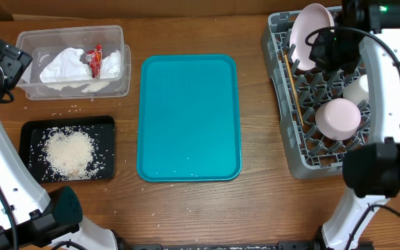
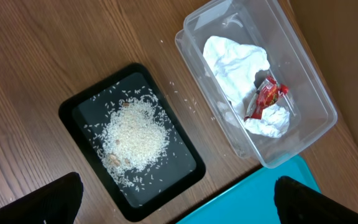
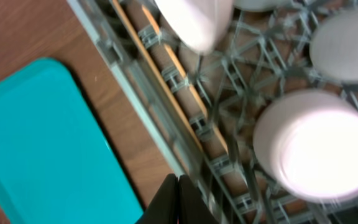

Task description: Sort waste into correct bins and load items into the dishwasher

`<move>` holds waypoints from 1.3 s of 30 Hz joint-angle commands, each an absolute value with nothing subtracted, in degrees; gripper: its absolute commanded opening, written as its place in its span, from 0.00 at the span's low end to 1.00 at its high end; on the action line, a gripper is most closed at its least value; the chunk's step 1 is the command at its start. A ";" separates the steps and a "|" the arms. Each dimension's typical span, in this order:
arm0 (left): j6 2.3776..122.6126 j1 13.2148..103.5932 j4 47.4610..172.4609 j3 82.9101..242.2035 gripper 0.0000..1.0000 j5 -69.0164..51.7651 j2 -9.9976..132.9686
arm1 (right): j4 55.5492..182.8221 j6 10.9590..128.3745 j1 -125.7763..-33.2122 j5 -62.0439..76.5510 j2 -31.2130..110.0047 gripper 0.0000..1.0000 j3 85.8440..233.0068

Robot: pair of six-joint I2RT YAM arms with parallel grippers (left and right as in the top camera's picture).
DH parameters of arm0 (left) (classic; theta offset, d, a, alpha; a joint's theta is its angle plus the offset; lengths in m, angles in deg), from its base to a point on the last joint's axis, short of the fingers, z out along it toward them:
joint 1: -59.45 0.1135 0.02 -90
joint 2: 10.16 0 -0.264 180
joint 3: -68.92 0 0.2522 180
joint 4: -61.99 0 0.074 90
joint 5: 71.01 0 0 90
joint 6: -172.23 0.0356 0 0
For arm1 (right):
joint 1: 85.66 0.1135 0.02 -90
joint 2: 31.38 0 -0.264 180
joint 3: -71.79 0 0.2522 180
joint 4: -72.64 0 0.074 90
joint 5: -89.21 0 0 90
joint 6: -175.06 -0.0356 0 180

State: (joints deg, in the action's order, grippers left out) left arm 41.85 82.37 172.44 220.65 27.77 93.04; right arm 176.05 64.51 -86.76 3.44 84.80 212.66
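Waste in the left bins, dishes in the rack at right, both arms free of load.

The left fingers (image 2: 58, 199) stand spread wide and released above the left side of the desk (image 1: 255, 208). The right fingers (image 3: 169, 202) are clenched together with nothing between them, over the left edge of the grey dish rack (image 1: 278, 83). At far left the clear tub (image 1: 26, 40) holds the crumpled napkin (image 1: 62, 67) with the red sauce packet (image 1: 96, 61) on top. Near left, the black tray (image 1: 28, 132) carries the heap of rice (image 1: 68, 153), and a few grains lie loose on the desk around it. The teal tray (image 1: 189, 118) sits in the middle. In the rack, the chopsticks (image 1: 294, 94) lie along the left side and the pinkish plate (image 1: 305, 31) stands on edge at the far end. The bowl (image 1: 337, 117), seemingly upside down, sits near the white cup (image 1: 358, 89).
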 commanded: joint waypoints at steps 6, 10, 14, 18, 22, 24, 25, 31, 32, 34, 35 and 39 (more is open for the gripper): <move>41.09 82.30 172.55 220.39 1.00 27.94 93.60 | 183.48 65.60 -84.23 3.59 71.95 0.04 212.11; 41.09 82.30 172.55 220.39 1.00 27.94 93.60 | 183.48 65.54 -82.81 3.53 65.22 0.04 207.06; 41.06 82.26 172.55 220.39 1.00 27.94 93.60 | 183.46 65.54 -81.80 3.55 57.85 0.13 197.84; 41.06 82.30 172.55 220.39 1.00 27.94 93.60 | 183.46 65.47 -80.58 3.83 51.06 0.56 186.01; 41.09 82.30 172.55 220.39 1.00 27.94 93.60 | 183.46 65.08 -80.36 6.41 48.06 1.00 176.57; 41.06 82.30 172.55 220.39 1.00 27.94 93.60 | 183.46 65.08 -80.36 9.34 47.69 1.00 172.64; 41.09 82.30 172.55 220.39 1.00 27.94 93.60 | 183.46 65.08 -80.36 10.98 47.71 1.00 171.13; 41.09 82.30 172.55 220.41 1.00 27.94 93.60 | 183.22 65.10 -80.36 19.35 49.83 1.00 165.86; 41.06 82.30 172.55 220.41 1.00 27.94 93.60 | 183.15 65.10 -80.36 19.46 50.12 1.00 165.86; 41.06 82.30 172.55 220.39 1.00 27.94 93.60 | 183.46 65.10 -80.36 19.48 50.31 1.00 165.86; 41.09 82.30 172.55 220.41 1.00 27.94 93.60 | 183.46 65.32 -80.36 19.42 50.29 1.00 165.86; 41.06 82.30 172.55 220.41 1.00 27.94 93.60 | 183.24 66.15 -80.36 19.22 50.29 1.00 165.86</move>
State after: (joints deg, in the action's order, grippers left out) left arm 41.85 82.37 172.44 220.65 27.74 93.04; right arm 183.48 65.47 -80.64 18.04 50.53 165.99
